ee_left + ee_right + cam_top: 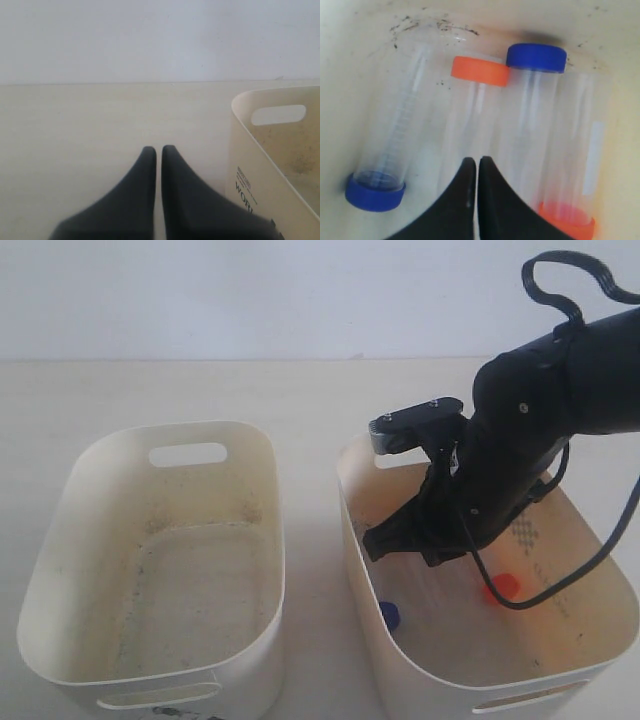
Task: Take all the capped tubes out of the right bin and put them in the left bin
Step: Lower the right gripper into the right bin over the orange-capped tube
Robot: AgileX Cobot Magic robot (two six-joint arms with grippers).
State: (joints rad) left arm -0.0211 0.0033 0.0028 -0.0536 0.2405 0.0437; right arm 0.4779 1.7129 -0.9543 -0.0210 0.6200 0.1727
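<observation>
Right wrist view: black right tool [478,162] closed tight and empty above four clear plastic capped tubes [470,115] lying side by side in the cream oval right bin [450,685]; lowered closed, it may just shove them

Pale, faintly grained tabletop [300,390], ending at a white wall [250,290] toward 12 o'clock. Carries two cream oval bins, both upright, side by side, near each other but apart, with a bare strip between at 6 o'clock. Left bin [50,540] at 8 o'clock, grey-speckled floor, dark print under the near handle. Right bin [440,692] at 4 o'clock, yellowish inside.
</observation>
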